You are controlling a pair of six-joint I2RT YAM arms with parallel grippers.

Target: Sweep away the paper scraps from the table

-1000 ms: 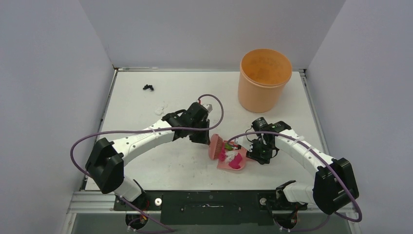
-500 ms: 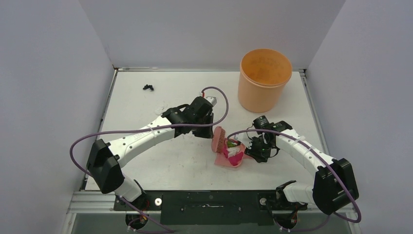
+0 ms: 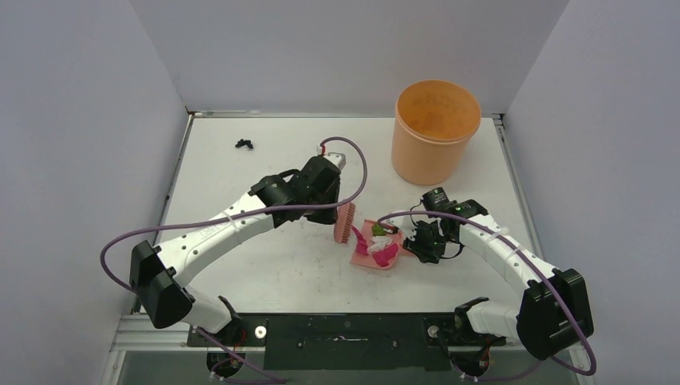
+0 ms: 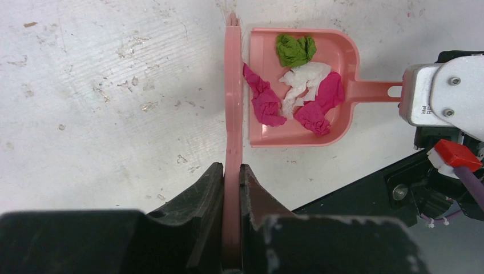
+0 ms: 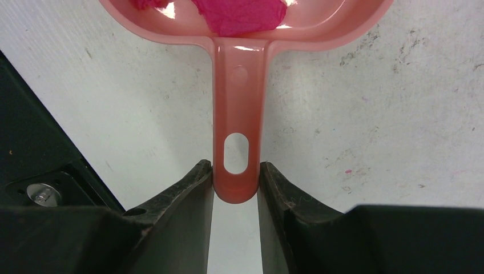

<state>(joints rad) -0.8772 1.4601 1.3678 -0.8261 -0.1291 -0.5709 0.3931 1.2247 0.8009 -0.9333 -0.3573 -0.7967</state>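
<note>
Just ahead of right tool (image 5: 235, 171), clamped on dustpan (image 5: 240, 103) handle, lie paper scraps (image 4: 308, 85); left tool (image 4: 230, 171) grips brush (image 4: 232, 85).

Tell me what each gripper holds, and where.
Left gripper: pink plastic hand brush, by its handle. Right gripper: pink plastic dustpan, by its handle's end.

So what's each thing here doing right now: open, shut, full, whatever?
Left gripper: shut on the brush, which stands at the dustpan's open side.
Right gripper: shut on the dustpan's handle.
Dustpan: holds magenta, white and green paper scraps.
Black scrap: loose on the table, unswept.
Bucket: upright, open-topped.
</note>
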